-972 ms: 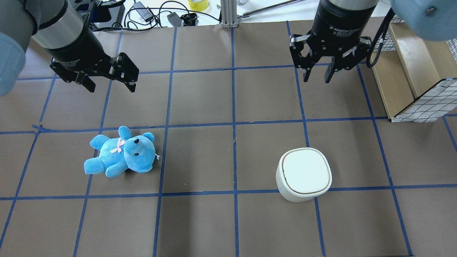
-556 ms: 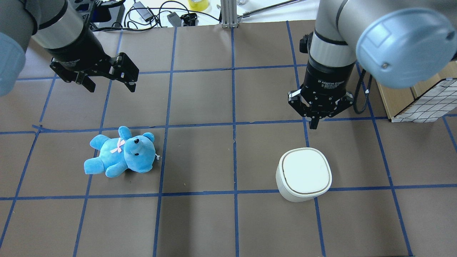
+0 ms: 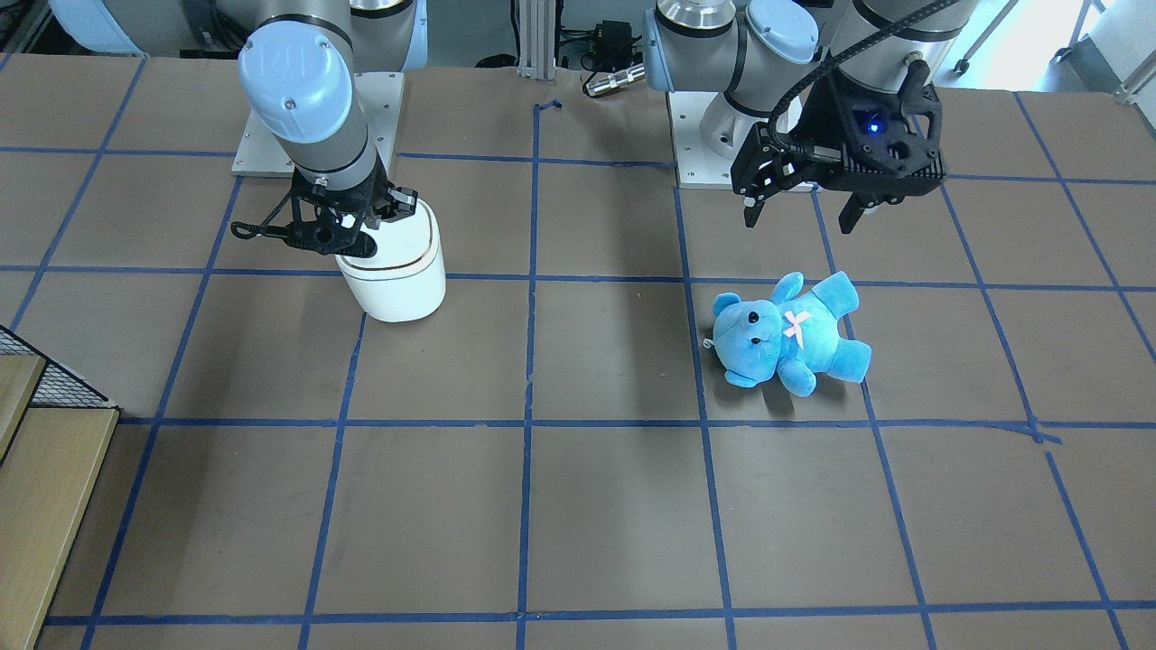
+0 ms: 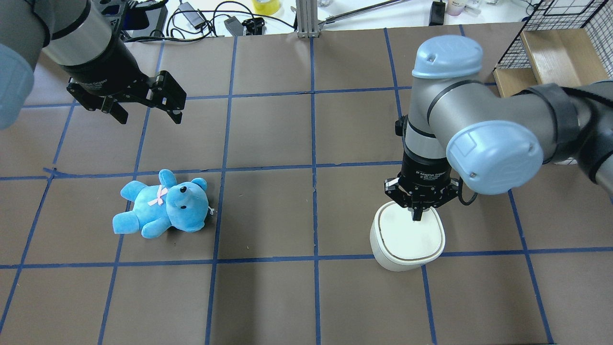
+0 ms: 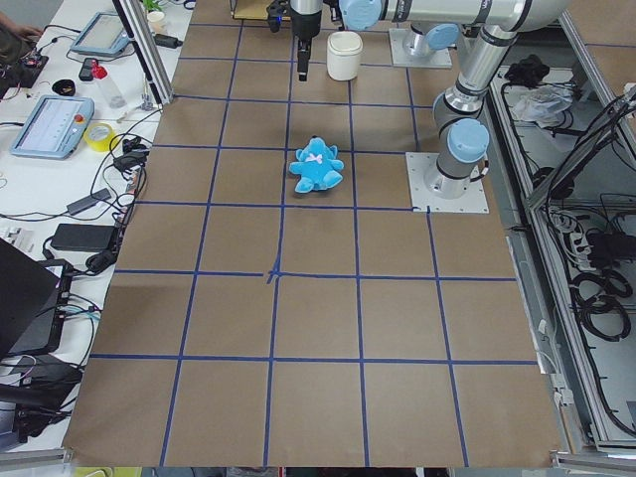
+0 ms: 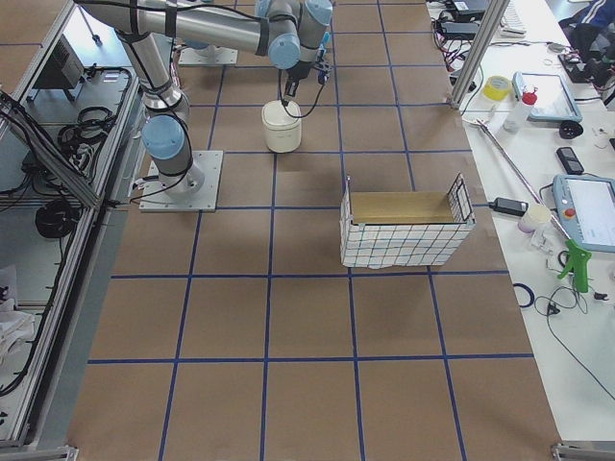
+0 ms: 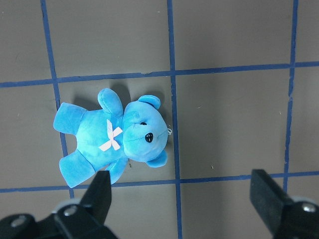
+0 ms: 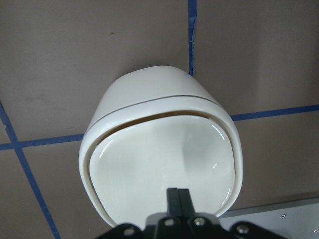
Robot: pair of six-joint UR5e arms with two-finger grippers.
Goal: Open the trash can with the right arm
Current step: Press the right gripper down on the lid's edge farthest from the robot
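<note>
The white trash can (image 4: 407, 247) stands on the table's right half, also in the front view (image 3: 402, 280) and the right wrist view (image 8: 149, 99). My right gripper (image 4: 418, 216) is shut, fingers together and pointing down. Its tips hover just above the lid near the far edge, as the right wrist view (image 8: 178, 195) also shows. There a thin dark gap runs along the lid's far rim. My left gripper (image 4: 146, 112) is open and empty, hovering above the table beyond the blue teddy (image 4: 163, 211); the left wrist view (image 7: 184, 199) looks down on the teddy (image 7: 114, 142).
A wire basket with a wooden box (image 4: 550, 52) stands at the far right, also in the exterior right view (image 6: 404, 226). Cables and adapters (image 4: 201, 19) lie past the table's far edge. Blue tape lines grid the brown table (image 4: 268, 134).
My right arm swung from the table's back down toward the trash can's lid, and its fingers closed on the way. The left arm and the teddy have not moved.
</note>
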